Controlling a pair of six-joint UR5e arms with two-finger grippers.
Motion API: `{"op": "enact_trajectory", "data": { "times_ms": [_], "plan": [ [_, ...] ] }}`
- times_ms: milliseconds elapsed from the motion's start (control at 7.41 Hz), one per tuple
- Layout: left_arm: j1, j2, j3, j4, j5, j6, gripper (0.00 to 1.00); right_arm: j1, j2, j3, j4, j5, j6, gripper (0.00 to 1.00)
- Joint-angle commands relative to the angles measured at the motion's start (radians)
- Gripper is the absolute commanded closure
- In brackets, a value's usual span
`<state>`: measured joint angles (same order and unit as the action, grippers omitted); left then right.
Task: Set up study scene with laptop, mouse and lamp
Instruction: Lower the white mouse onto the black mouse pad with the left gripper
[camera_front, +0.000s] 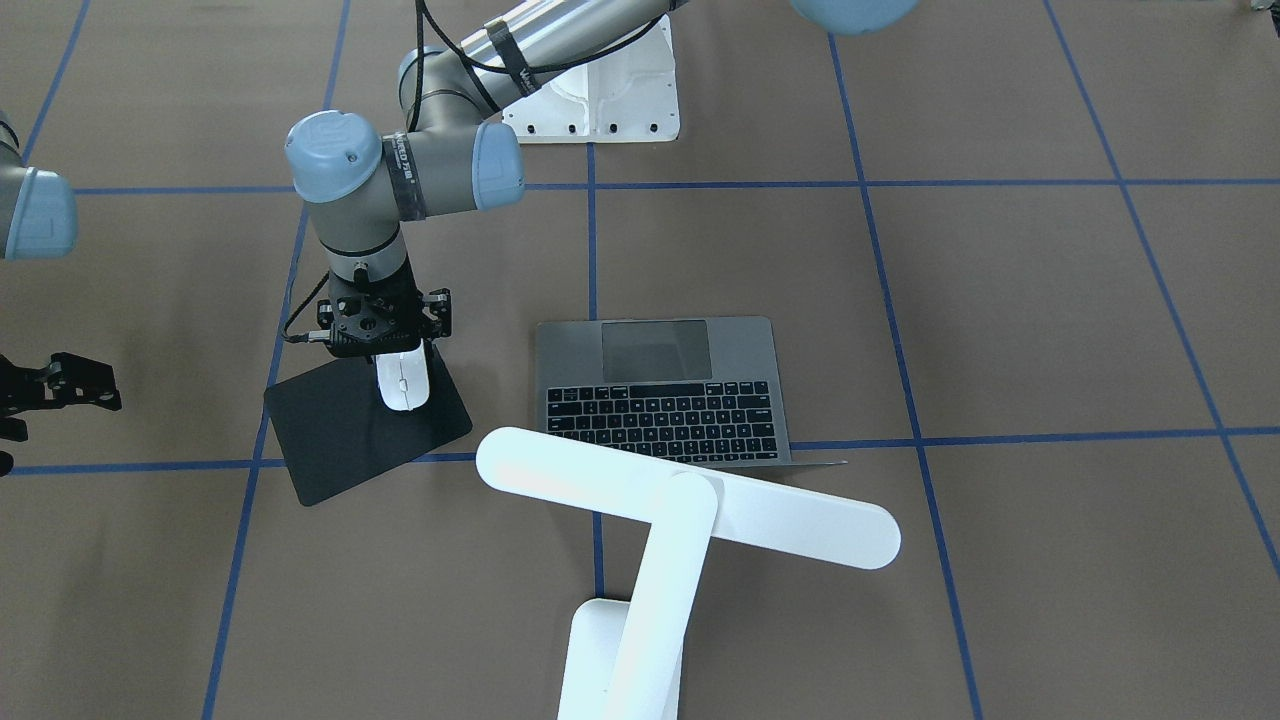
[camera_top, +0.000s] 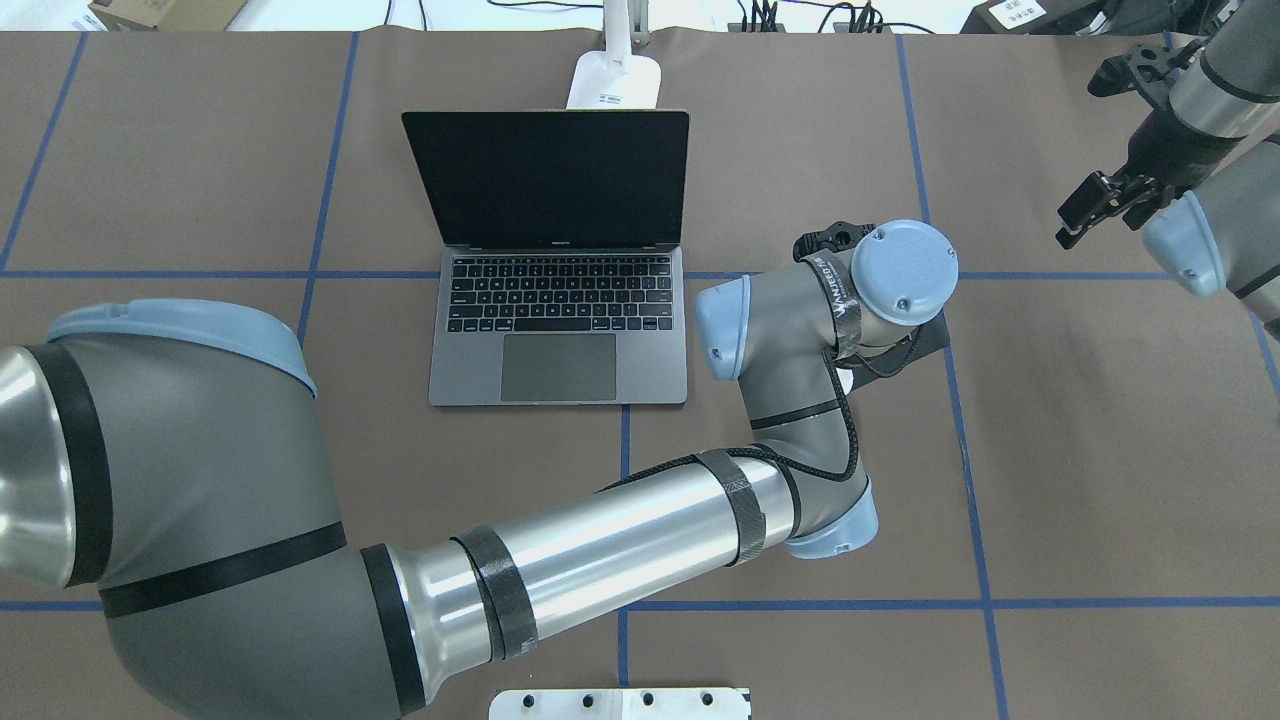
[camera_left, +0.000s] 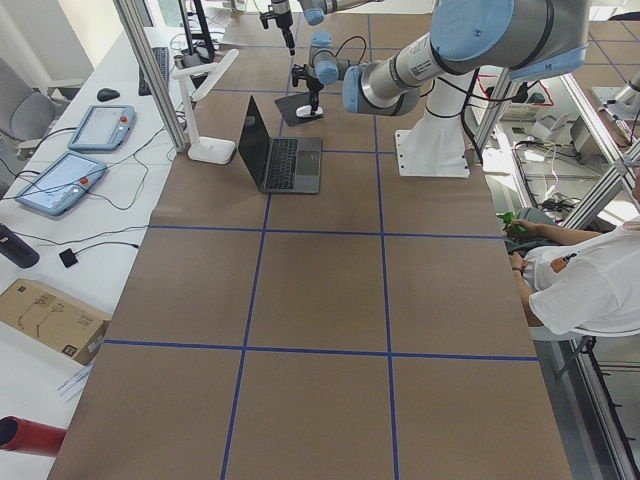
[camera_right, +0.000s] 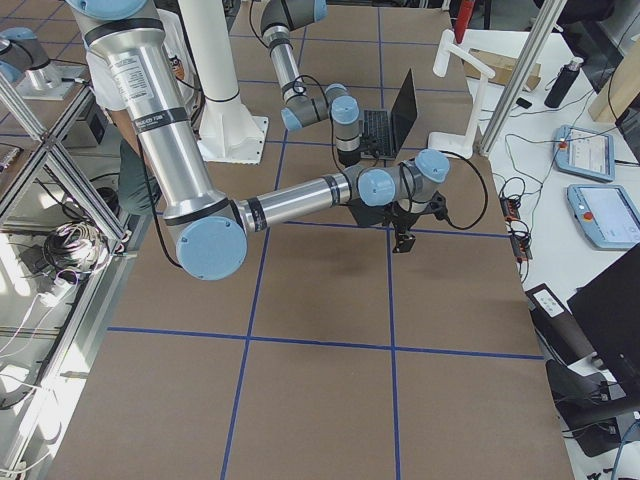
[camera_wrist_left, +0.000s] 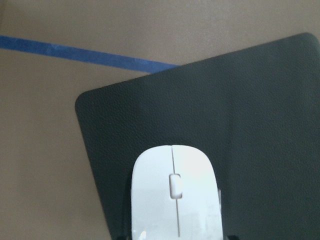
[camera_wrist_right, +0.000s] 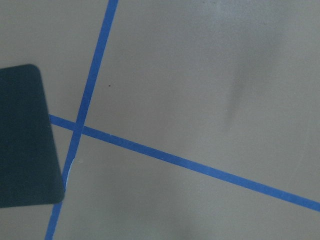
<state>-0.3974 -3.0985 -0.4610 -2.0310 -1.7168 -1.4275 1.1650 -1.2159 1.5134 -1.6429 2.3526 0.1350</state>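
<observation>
The white mouse (camera_front: 403, 384) lies on the black mouse pad (camera_front: 340, 432), left of the laptop in the front-facing view. My left gripper (camera_front: 402, 366) reaches across and stands straight over the mouse, its jaws opening around the mouse's sides; the left wrist view shows the mouse (camera_wrist_left: 175, 200) low in the frame on the pad (camera_wrist_left: 240, 110). The open grey laptop (camera_front: 660, 390) sits mid-table, also seen from overhead (camera_top: 558, 340). The white lamp (camera_front: 690, 500) stands behind the laptop's screen. My right gripper (camera_top: 1095, 205) hangs open and empty, well off to the side.
The white bolted pedestal (camera_front: 610, 95) stands at the robot's side of the table. Blue tape lines cross the brown table cover. The right wrist view shows two corners of the pad (camera_wrist_right: 25, 145). Tablets and boxes lie on the side bench beyond the lamp.
</observation>
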Motion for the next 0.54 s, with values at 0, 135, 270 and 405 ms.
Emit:
{"op": "enact_trajectory", "data": {
  "times_ms": [0, 135, 270, 405],
  "plan": [
    [-0.001, -0.002, -0.011, 0.002, -0.001, 0.034, 0.16, 0.004, 0.003, 0.001, 0.0, 0.005, 0.0, 0.01],
    [-0.003, -0.003, -0.042, 0.008, -0.007, 0.047, 0.16, 0.005, 0.003, 0.001, 0.0, 0.007, 0.0, 0.01],
    [-0.017, 0.001, -0.112, 0.056, -0.015, 0.056, 0.16, 0.007, 0.004, 0.002, 0.0, 0.005, 0.0, 0.01],
    [-0.044, 0.02, -0.189, 0.131, -0.061, 0.067, 0.16, 0.011, 0.004, 0.004, 0.002, 0.007, 0.001, 0.01]
  ]
}}
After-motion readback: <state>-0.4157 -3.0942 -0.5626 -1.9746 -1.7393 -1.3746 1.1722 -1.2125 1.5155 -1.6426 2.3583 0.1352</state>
